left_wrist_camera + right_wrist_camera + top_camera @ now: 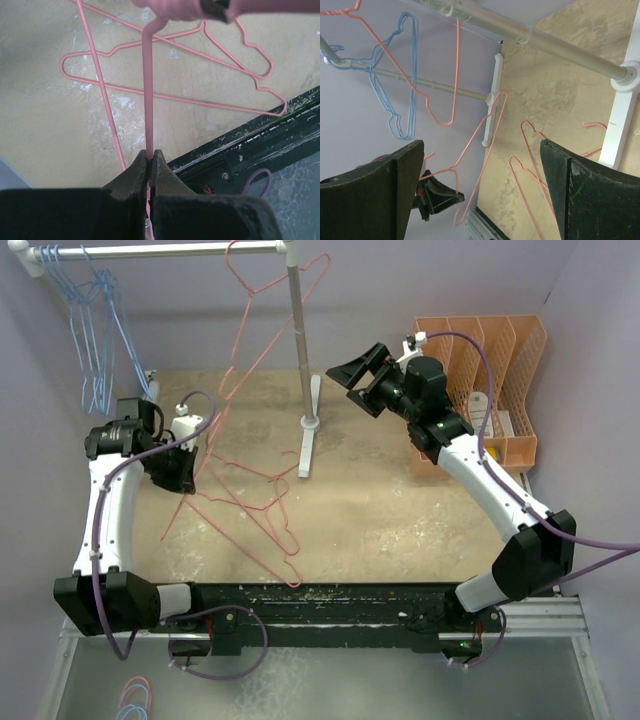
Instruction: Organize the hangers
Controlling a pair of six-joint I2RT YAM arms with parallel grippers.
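Far left, a bunch of light blue hangers (90, 330) hangs by its hooks from the top rail of the white rack (297, 330). They hang clear of the surface (400, 510).

The left tool (182, 472) is held low over the left part of the surface. The left wrist view shows its jaws pressed together on the wire of a pink hanger (148, 90), with no gap between them except the wire itself. That wire runs straight up from the fingertips to the twisted neck. The frame slants above the surface rather than lying flat.

Just right of this tool, another pink hanger on the surface (175, 96) lies flat near the front edge, apart from the tool.

In the centre, a further raised pink hanger (457, 70) sits up at the rail beside the rack's upright pole. Whether its hook bears on the rail cannot be told.

The right tool (357, 377) hovers high, right of the pole. Its jaws are spread wide and there is nothing between them.

Far right, an orange file holder (500, 370) stands on the surface against the wall.
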